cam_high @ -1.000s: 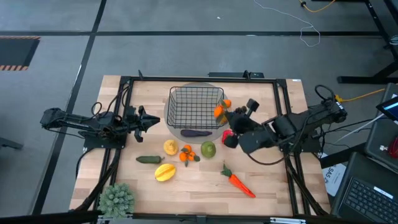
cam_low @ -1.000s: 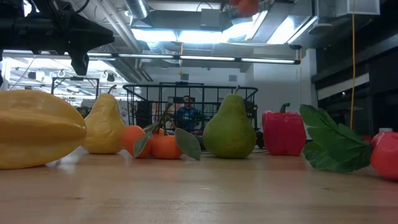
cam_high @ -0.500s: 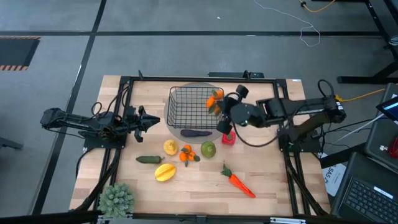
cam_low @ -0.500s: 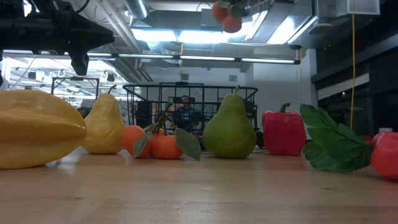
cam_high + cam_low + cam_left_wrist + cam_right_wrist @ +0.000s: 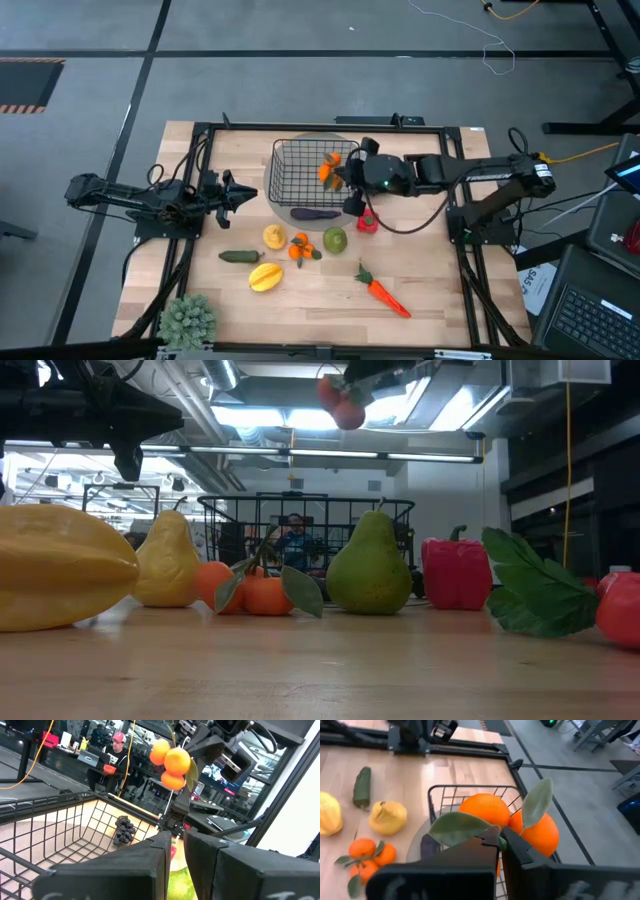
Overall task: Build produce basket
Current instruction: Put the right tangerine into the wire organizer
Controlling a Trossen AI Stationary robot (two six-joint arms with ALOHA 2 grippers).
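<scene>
Leftward over the black wire-mesh basket (image 5: pixel 314 180) the right gripper (image 5: pixel 340 172) has travelled since a moment ago, its jaws clamped on a leafy cluster of orange toy tangerines (image 5: pixel 328 169) that hangs above the basket's right side. Inside the basket lies a bunch of dark grapes (image 5: pixel 123 829), and just in front of it a purple eggplant. In front of the basket sit a yellow pear (image 5: pixel 273 236), a second tangerine cluster (image 5: pixel 299 246), a green pear (image 5: pixel 334 240) and, at its right corner, a red pepper (image 5: pixel 368 221). Left of the basket the left gripper (image 5: pixel 240 194) waits, fingers (image 5: pixel 150 865) nearly together.
</scene>
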